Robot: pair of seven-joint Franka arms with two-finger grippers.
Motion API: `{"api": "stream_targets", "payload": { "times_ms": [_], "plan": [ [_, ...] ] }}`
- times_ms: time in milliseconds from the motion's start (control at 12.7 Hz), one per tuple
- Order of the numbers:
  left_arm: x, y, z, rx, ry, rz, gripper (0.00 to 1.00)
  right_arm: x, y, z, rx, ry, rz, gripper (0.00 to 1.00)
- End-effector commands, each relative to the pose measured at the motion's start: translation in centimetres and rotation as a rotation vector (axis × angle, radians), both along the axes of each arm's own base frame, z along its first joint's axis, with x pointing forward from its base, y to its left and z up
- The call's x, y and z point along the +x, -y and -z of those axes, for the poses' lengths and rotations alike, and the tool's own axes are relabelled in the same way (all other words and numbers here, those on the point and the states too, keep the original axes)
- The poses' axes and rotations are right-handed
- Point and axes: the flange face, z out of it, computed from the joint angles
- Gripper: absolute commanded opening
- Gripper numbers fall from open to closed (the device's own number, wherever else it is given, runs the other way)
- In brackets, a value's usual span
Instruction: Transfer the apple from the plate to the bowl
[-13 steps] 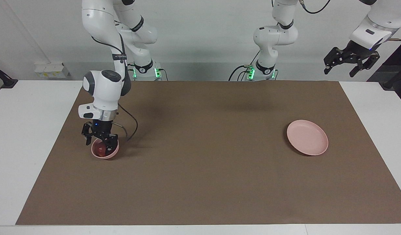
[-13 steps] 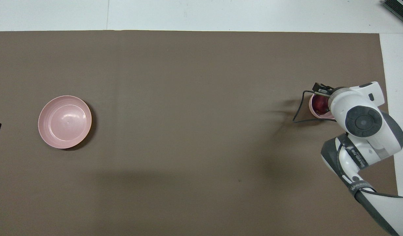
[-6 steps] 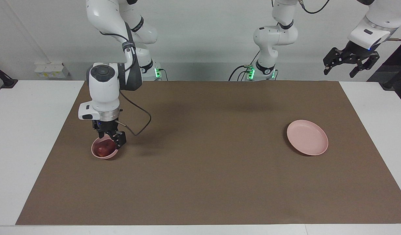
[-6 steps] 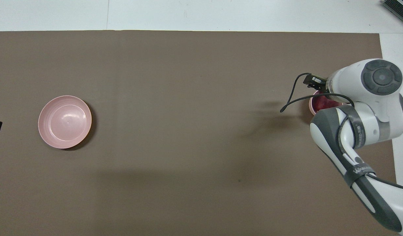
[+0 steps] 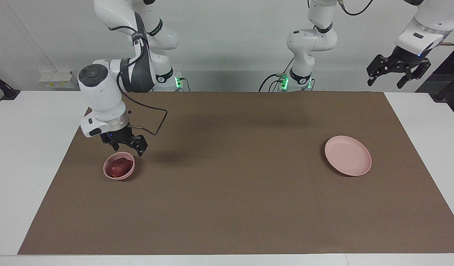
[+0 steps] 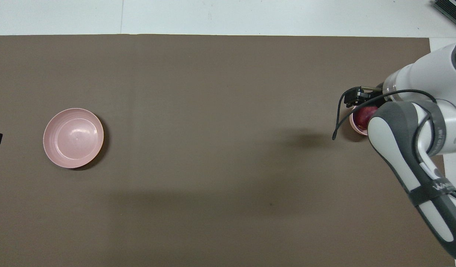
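Observation:
The dark red apple (image 5: 118, 168) (image 6: 362, 114) lies inside the small deep pink bowl (image 5: 108, 173) (image 6: 355, 127) at the right arm's end of the table. My right gripper (image 5: 127, 146) (image 6: 356, 98) hangs open and empty well above the bowl's rim, clear of the apple. The wide flat pink plate (image 5: 348, 155) (image 6: 73, 138) sits bare at the left arm's end. My left gripper (image 5: 393, 75) waits open with nothing in it, high in the air off that end of the table.
A brown mat (image 5: 227, 192) covers most of the white table (image 5: 27, 147), and both dishes stand on it. A black cable (image 5: 156, 123) loops out from the right wrist above the mat beside the bowl.
My right gripper has lifted up out of the bowl, leaving the apple in it, and its wrist has swung back and tilted. The left arm has barely moved.

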Motion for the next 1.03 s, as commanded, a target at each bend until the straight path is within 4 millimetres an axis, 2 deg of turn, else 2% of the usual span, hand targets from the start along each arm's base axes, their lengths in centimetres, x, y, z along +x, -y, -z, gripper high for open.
{"api": "stream_targets", "payload": {
  "times_ms": [0,237,553,790,948],
  "plan": [
    [-0.2,0.2,-0.1,0.009,0.023,-0.013,1.00,-1.3,-0.1,-3.6,0.025,-0.038,-0.041,1.00],
    [-0.3,-0.1,0.0,0.009,0.017,-0.018,1.00,-2.8,-0.3,-7.2,0.014,-0.027,-0.052,1.00],
    [-0.3,-0.7,0.0,0.009,0.017,-0.027,1.00,-4.6,1.8,-9.5,0.006,-0.051,-0.159,1.00],
    [-0.3,-0.7,-0.1,0.009,0.018,-0.028,1.00,-6.4,1.3,-11.5,0.040,-0.071,-0.153,1.00],
    [-0.3,-0.7,-0.1,0.009,0.018,-0.029,1.00,-6.8,1.6,-11.9,0.046,-0.081,-0.148,1.00]
  ]
}}
